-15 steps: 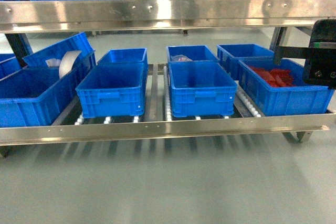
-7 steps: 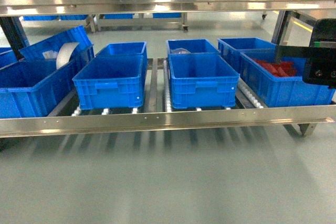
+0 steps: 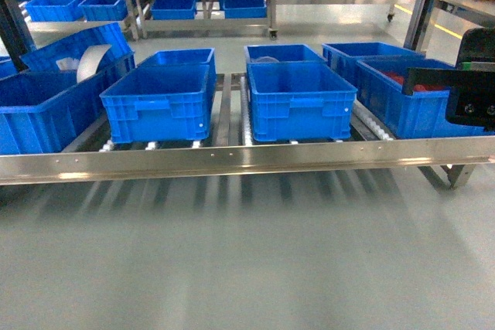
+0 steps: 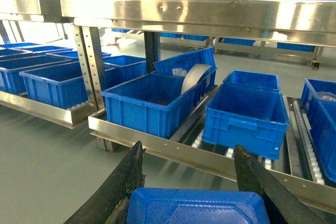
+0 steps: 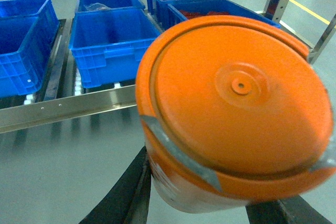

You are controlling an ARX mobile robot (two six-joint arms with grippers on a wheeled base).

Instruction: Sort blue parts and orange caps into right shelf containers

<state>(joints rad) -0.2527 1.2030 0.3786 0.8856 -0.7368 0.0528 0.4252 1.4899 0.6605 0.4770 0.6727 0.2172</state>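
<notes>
From the head camera, a steel rack (image 3: 232, 158) holds rows of blue crates (image 3: 298, 100) on rollers. The right arm's black housing (image 3: 473, 86) juts in at the right edge, just beside the far-right crate (image 3: 402, 106), which already holds red-orange pieces; its fingers are out of sight here. The left arm does not appear at all.

The left wrist camera fills that gap: the left gripper (image 4: 191, 195) has its two dark fingers (image 4: 123, 182) on either side of a blue part (image 4: 197, 205), apparently clamped on it for carrying. The crates lie ahead of it, well apart.

The right wrist camera shows the right gripper (image 5: 210, 211) closed on an orange cap (image 5: 233, 106), flat face toward the lens. The far-right crate (image 5: 210, 8) sits ahead and above it, likely the cap's destination.
</notes>
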